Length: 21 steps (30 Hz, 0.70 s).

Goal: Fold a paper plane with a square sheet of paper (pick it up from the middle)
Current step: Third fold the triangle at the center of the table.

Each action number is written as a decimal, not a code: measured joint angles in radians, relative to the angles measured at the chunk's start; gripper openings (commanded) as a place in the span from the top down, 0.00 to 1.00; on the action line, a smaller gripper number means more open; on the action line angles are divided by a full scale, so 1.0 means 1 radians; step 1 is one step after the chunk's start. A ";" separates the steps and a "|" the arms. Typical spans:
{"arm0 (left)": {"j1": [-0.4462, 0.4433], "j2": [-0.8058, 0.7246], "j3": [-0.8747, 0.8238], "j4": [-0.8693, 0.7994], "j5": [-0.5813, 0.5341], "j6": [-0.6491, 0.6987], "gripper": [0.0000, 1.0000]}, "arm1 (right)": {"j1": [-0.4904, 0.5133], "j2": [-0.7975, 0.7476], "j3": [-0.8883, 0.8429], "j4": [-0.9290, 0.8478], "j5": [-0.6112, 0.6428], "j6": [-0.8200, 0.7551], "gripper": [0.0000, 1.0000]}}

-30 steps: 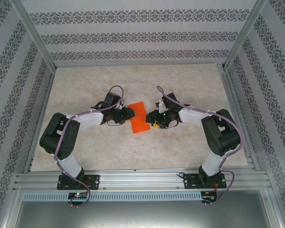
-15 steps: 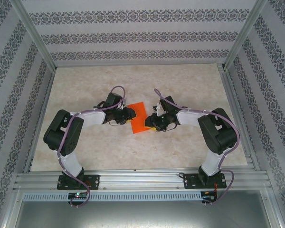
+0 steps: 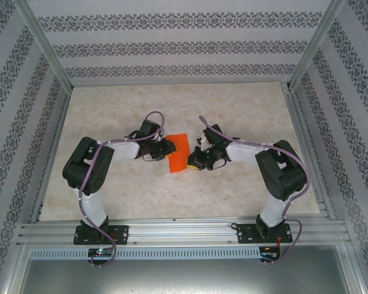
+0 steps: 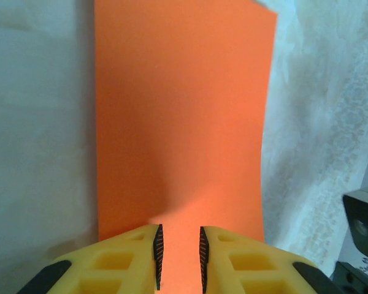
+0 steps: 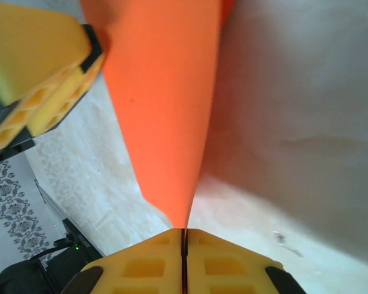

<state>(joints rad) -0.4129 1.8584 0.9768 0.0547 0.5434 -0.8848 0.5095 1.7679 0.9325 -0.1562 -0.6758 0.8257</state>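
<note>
**Both grippers at the paper, mid-table**

Table (image 3: 172, 196): pale marbled top with patterned walls round it.

Left arm (image 3: 89, 171) and right arm (image 3: 282, 174): both bent inward, with the wrists nearly meeting at frame centre in the top view.

Paper sheet (image 3: 179, 150): plain orange-red, at the centre of the top view between the two grippers. It sits tilted and looks longer than wide. In the right wrist view it is bowed, shades the table to its right, and narrows to a tip at bottom centre.

Right gripper (image 5: 184, 236): jaws fully together, with the sheet's tip pinched in the seam.

Left gripper (image 4: 178, 239): bottom centre of the left wrist view. The jaws stand a narrow slot apart and the sheet's near edge runs into the slot. It does not look clamped; can't tell if a pad touches it.
</note>
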 measured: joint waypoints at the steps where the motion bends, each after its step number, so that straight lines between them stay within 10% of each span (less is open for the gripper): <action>1: 0.000 0.003 0.004 -0.005 -0.002 0.002 0.75 | 0.005 0.000 0.008 -0.001 0.002 0.002 0.94; 21: -0.013 0.078 0.129 -0.132 -0.013 0.071 0.74 | 0.050 0.080 0.135 0.080 0.055 0.063 0.94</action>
<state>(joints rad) -0.4255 1.9366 1.1053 -0.0769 0.5304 -0.8143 0.5591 1.8481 1.0672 -0.0765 -0.6209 0.8883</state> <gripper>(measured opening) 0.257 0.065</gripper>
